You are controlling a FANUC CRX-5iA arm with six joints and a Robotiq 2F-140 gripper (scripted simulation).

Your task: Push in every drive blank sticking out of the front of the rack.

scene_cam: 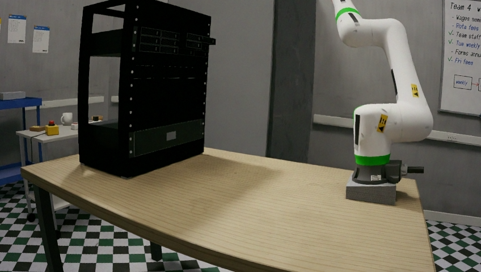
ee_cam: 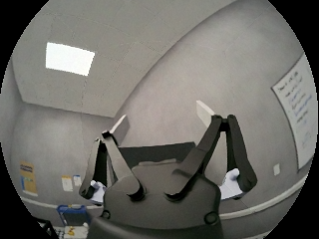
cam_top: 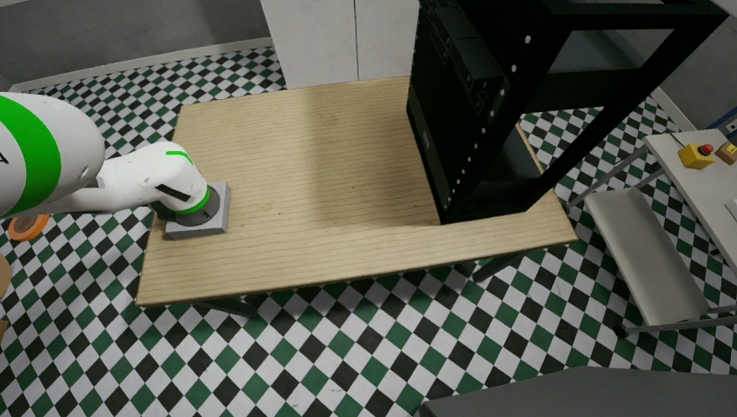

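The black rack (cam_top: 496,139) (scene_cam: 165,101) stands upright on the wooden table (cam_top: 310,191) (scene_cam: 270,215), at the end opposite the arm's base. At least one dark drive blank (scene_cam: 210,41) sticks out near the top right of its front in the exterior view. Dark drive fronts also stand proud near the top in the top view, but the rack is too dark to count them. My gripper (ee_cam: 161,114) is open and empty in the wrist view, facing the wall and ceiling. It is outside the top and exterior views, away from the rack.
The white arm (cam_top: 139,175) (scene_cam: 405,73) stands on a grey base block (cam_top: 219,221) (scene_cam: 369,194). A trolley with a yellow button box (cam_top: 694,156) (scene_cam: 51,130) stands behind the rack. A dark flat shape (ee_cam: 159,151) lies behind the fingers in the wrist view.
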